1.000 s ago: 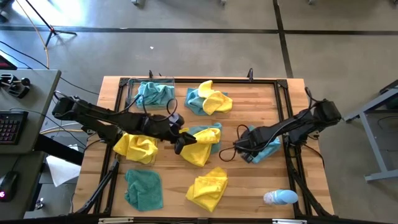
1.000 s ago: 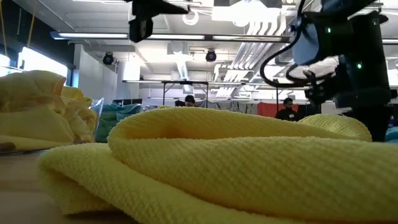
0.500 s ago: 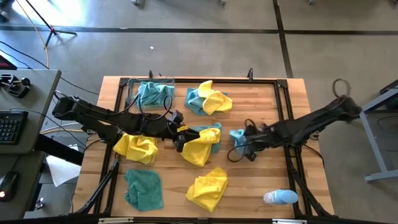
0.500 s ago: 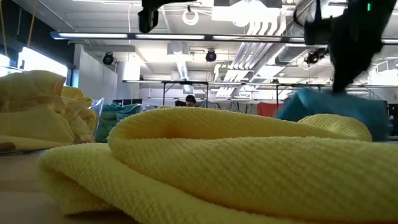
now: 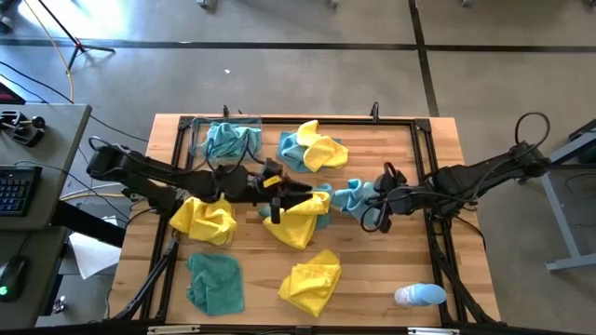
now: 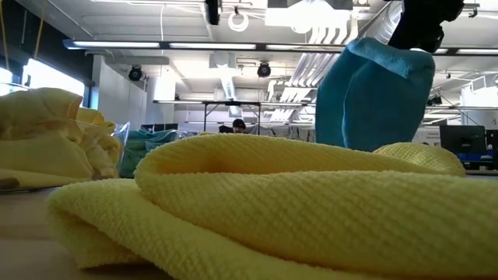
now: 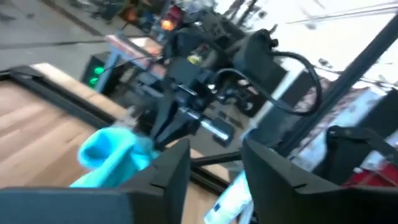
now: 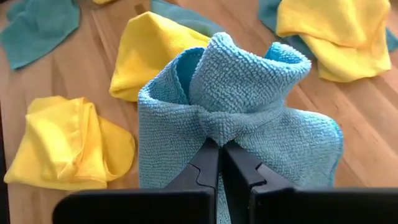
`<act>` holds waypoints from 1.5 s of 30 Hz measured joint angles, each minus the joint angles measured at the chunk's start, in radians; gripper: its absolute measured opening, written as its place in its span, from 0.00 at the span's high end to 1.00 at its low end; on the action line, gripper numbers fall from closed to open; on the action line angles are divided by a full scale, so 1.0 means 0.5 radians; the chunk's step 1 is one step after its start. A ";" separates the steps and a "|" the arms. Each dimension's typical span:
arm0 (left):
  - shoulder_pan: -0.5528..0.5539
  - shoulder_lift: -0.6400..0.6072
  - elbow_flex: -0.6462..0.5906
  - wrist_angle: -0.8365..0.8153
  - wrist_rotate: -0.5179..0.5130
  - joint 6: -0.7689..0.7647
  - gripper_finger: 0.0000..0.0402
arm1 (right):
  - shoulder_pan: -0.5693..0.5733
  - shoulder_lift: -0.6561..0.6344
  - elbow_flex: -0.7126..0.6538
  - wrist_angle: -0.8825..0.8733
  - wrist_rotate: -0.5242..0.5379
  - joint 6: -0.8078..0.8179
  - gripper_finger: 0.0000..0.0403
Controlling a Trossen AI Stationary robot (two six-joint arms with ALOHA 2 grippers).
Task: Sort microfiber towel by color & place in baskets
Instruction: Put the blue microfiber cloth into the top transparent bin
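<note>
My right gripper (image 5: 371, 197) is shut on a teal-blue microfiber towel (image 5: 352, 195), carried above the table's middle right; the low view shows this towel (image 6: 373, 93) hanging in the air. My left gripper (image 5: 300, 194) is open and hovers over the centre yellow towel (image 5: 298, 221), which lies on a teal one; in its wrist view the fingers (image 7: 168, 177) hold nothing. A clear basket (image 5: 197, 130) at the far left holds a teal towel (image 5: 228, 140). A second clear basket at the left holds a yellow towel. My right gripper pinches a gathered bunch (image 8: 217, 124) of the teal towel between its two shut fingers (image 8: 208, 165); several layers are folded together there. The fingers slant down from the table's right. The towel is lifted clear of the table and hangs below the hold (image 6: 366, 117).
Loose towels lie about: teal (image 5: 216, 282) and yellow (image 5: 312, 279) near the front edge, yellow on teal (image 5: 315, 149) at the far middle. A pale blue-and-white object (image 5: 419, 296) sits at the near right. Black frame rails (image 5: 430, 167) border the table.
My right gripper has lifted the teal towel off the table's right side; the towel now hangs clear. My left gripper has moved from beside the centre yellow towel toward the far edge and a little right.
</note>
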 joint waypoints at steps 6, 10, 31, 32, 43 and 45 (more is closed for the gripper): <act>-0.002 0.291 0.167 0.169 0.085 0.106 0.49 | 0.000 -0.007 0.000 0.116 -0.104 -0.048 1.00; -0.002 0.501 0.523 0.001 0.087 0.370 0.43 | 0.000 -0.006 0.000 0.238 -0.135 -0.148 1.00; -0.002 0.867 1.355 -1.177 -0.016 0.943 0.42 | 0.177 -0.006 0.000 0.729 -0.071 -0.672 1.00; -0.002 0.867 1.354 -1.180 -0.016 0.942 0.42 | 0.184 -0.006 0.000 0.773 -0.055 -0.712 1.00; -0.004 0.858 1.358 -1.253 -0.016 0.832 0.42 | 0.178 -0.006 -0.001 1.165 0.127 -1.100 1.00; -0.006 0.862 1.356 -1.268 -0.010 0.833 0.42 | 0.178 -0.005 -0.001 1.169 0.223 -1.114 1.00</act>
